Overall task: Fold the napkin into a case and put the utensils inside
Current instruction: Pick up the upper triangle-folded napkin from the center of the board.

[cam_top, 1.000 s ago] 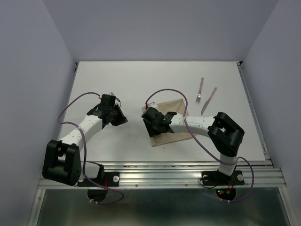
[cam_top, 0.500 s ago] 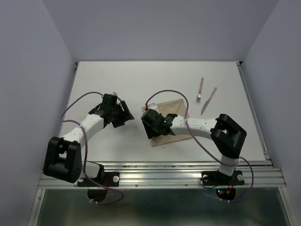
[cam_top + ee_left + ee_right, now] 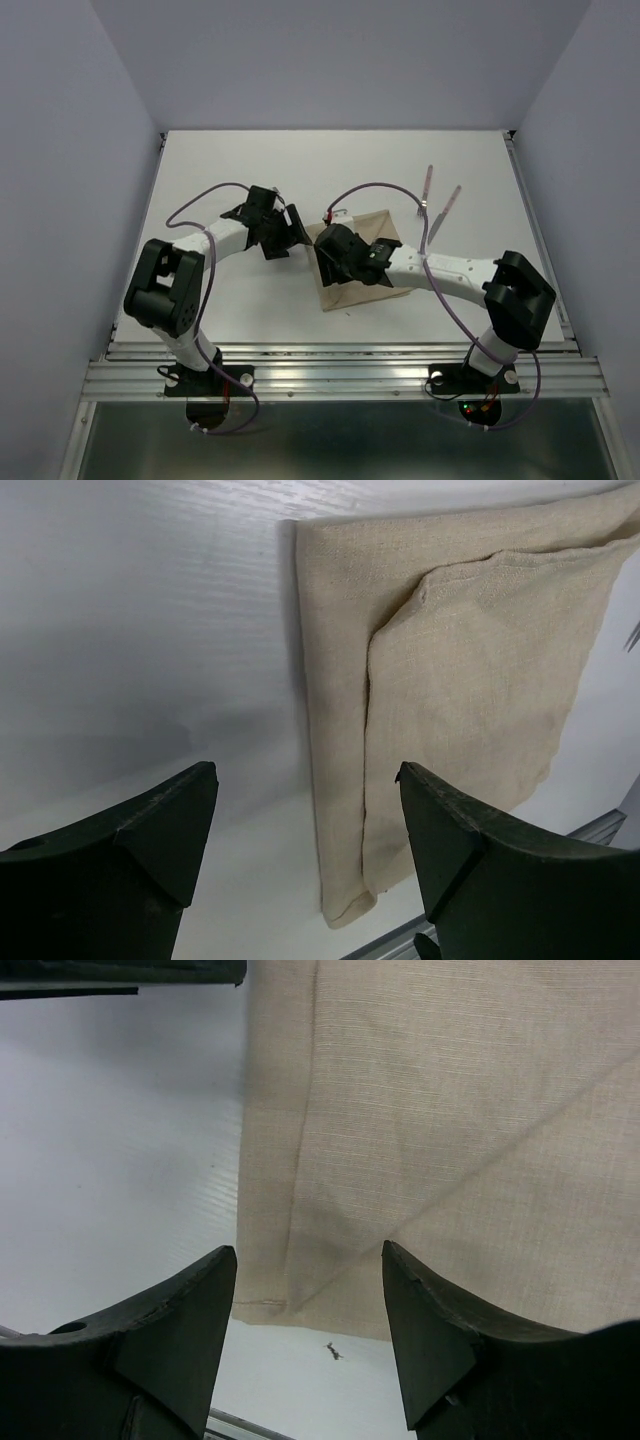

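- Napkin (image 3: 375,224) lies folded near the middle of the counter (image 3: 300,170), a tan rectangle turned slightly askew. The right arm crosses over its near half.
- Left wrist view shows the napkin (image 3: 470,680) in two layers: a top flap lies over a wider bottom layer, which shows as a strip along the left side.
- Left gripper (image 3: 285,232) sits just left of the napkin's left edge, jaws spread wide with nothing between them. In its own camera the left gripper (image 3: 305,772) frames that edge from above.
- Right gripper (image 3: 330,250) is over the napkin's near-left part, jaws apart and gripping nothing. Right wrist view shows the right gripper (image 3: 308,1250) above the hemmed near corner of the napkin (image 3: 450,1110).
- Fork (image 3: 428,180) and knife (image 3: 450,202) are on the counter, right of the napkin's far corner and clear of the cloth. Both have pinkish handles pointing away from the arms.
- A small dark thread (image 3: 330,1350) lies on the counter just off the napkin's near edge.
- The counter is matte white, with a faint fine grain visible up close.
- Plain pale lavender-grey walls (image 3: 60,150) close in the left, back and right sides.
- An aluminium rail (image 3: 350,372) runs along the near edge and carries both arm bases.
- Purple cables (image 3: 200,195) loop along both arms — tiny green and red lights (image 3: 467,407) glow at the right base.
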Robot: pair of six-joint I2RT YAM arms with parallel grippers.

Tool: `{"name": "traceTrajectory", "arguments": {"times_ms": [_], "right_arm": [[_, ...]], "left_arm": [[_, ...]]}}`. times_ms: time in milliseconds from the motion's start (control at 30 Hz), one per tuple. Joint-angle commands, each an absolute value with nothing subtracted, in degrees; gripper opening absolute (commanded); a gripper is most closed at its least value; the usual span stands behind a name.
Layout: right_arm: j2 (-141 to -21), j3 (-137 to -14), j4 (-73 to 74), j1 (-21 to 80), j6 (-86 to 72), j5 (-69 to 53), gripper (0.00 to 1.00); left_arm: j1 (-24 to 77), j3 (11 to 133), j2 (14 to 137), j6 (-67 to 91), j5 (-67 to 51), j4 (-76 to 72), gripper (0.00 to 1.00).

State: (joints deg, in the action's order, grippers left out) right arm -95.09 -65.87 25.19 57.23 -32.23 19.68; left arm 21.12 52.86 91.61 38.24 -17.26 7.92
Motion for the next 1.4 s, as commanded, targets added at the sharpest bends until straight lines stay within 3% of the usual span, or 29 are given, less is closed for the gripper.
{"name": "traceTrajectory", "arguments": {"times_ms": [0,433,733,867,1000,1067,1133,1200,1367], "right_arm": [[-90.36,-64.34,24.08,53.19,-34.19,20.22,0.65],[-89.03,-60.38,22.41,49.31,-34.98,15.65,0.66],[-89.47,-60.56,21.89,49.31,-34.36,15.38,0.66],[-89.38,-60.47,21.8,49.31,-34.1,15.12,0.66],[-89.74,-60.47,21.36,49.31,-33.05,13.89,0.66],[-90.35,-60.73,21.09,49.31,-32.78,12.48,0.66],[-91.4,-61.26,20.92,50.09,-32.43,11.96,0.66],[-92.37,-61.7,21.0,50.71,-32.43,11.95,0.66],[-95.53,-63.98,21.0,50.71,-32.17,14.06,0.66]], "left_arm": [[23.29,58.35,96.57,37.62,-19.34,5.54,0.84],[26.54,65.65,105.82,37.7,-15.92,7.56,0.79],[28.04,67.94,109.33,38.67,-10.99,9.58,0.56],[28.21,66.63,108.03,39.9,-9.24,9.23,0.37],[28.21,66.88,106.09,39.64,-7.82,10.1,0.3],[28.21,67.06,104.94,39.2,-7.47,10.63,0.34],[28.21,67.15,103.2,38.76,-7.3,11.51,0.52],[28.13,66.71,101.44,38.67,-6.77,12.56,0.61],[25.41,62.42,93.35,39.46,-6.68,13.36,0.66]]}}
